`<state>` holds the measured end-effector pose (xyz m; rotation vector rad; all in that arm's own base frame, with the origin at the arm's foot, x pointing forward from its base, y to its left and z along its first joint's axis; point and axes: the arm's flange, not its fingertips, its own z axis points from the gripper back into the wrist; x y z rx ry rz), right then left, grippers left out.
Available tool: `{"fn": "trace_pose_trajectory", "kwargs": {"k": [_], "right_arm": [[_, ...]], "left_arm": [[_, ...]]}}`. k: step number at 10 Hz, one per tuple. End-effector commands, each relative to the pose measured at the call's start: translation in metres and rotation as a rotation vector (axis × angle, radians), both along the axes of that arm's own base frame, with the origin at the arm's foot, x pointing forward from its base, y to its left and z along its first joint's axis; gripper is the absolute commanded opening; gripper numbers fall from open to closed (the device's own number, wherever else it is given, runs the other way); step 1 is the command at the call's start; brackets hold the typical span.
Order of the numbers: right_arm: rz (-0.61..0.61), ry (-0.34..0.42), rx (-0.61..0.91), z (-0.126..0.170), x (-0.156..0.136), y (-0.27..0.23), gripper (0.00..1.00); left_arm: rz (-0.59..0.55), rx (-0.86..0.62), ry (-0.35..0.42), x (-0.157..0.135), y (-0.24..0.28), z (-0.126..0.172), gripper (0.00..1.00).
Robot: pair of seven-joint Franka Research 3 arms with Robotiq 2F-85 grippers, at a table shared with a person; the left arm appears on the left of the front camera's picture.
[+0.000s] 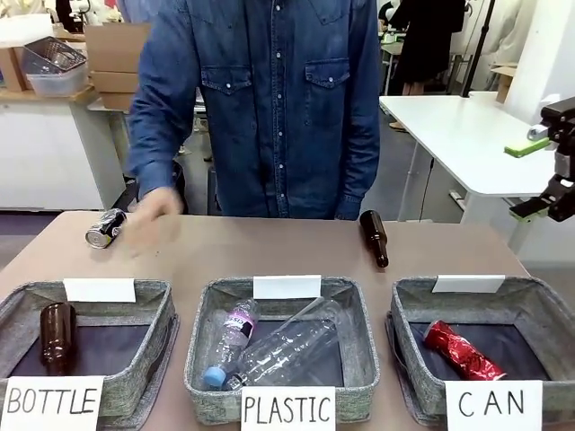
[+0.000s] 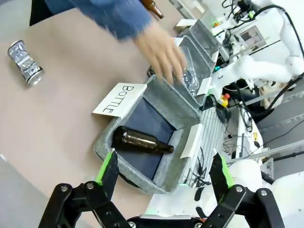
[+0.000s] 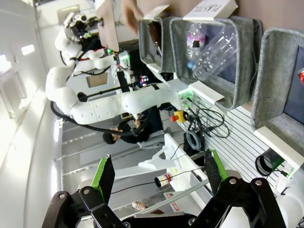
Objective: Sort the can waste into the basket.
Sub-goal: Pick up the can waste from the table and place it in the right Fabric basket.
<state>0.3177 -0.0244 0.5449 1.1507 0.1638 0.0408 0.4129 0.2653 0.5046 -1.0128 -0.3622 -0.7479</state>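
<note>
Dark silver-ended metal drink can (image 1: 106, 227) at far left of the brown table (image 1: 269, 247), beside the person's hand (image 1: 157, 206), long axis slanting toward near-left corner; shiny red can (image 1: 463, 350) inside grey fabric CAN basket (image 1: 406, 310), near right. Favours the left gripper (image 2: 164, 164), wide and empty; right gripper (image 1: 530, 178) likewise.

The right claw (image 1: 530, 178) hangs high at the right side of the table (image 1: 269, 250); the CAN basket (image 1: 409, 310) stands lower to its left, one can (image 1: 463, 352) lying in it. Far to that claw's left, the second can (image 1: 105, 228) lies on the table just beside a person's hand (image 1: 157, 206). Straight ahead of the left claw (image 2: 164, 166) is the BOTTLE basket (image 2: 175, 99), a bottle (image 2: 142, 141) lying in it.
</note>
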Motion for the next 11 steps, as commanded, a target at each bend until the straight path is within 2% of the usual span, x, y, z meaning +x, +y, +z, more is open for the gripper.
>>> {"fn": "trace_pose_trajectory", "kwargs": {"k": [1,2,3,5,6,8,11], "right_arm": [[0.019,-0.021,0.0,0.0,0.0,-0.002,1.0],[0.019,-0.021,0.0,0.0,0.0,-0.002,1.0],[0.019,-0.021,0.0,0.0,0.0,-0.002,1.0],[0.019,-0.021,0.0,0.0,0.0,-0.002,1.0],[0.019,-0.021,0.0,0.0,0.0,-0.002,1.0],[0.019,-0.021,0.0,0.0,0.0,-0.002,1.0],[0.019,-0.021,0.0,0.0,0.0,-0.002,1.0]], "left_arm": [[0.031,0.039,0.019,-0.001,0.004,-0.005,1.0],[0.034,0.01,0.007,0.003,0.004,-0.009,1.0],[0.025,0.071,0.022,0.015,-0.014,-0.016,1.0],[0.079,0.312,0.033,0.054,-0.075,-0.034,1.0],[0.026,0.428,0.036,0.08,-0.113,-0.047,1.0],[-0.017,0.661,-0.013,0.131,-0.178,-0.078,1.0],[0.023,0.896,-0.065,0.166,-0.228,-0.126,1.0]]}}
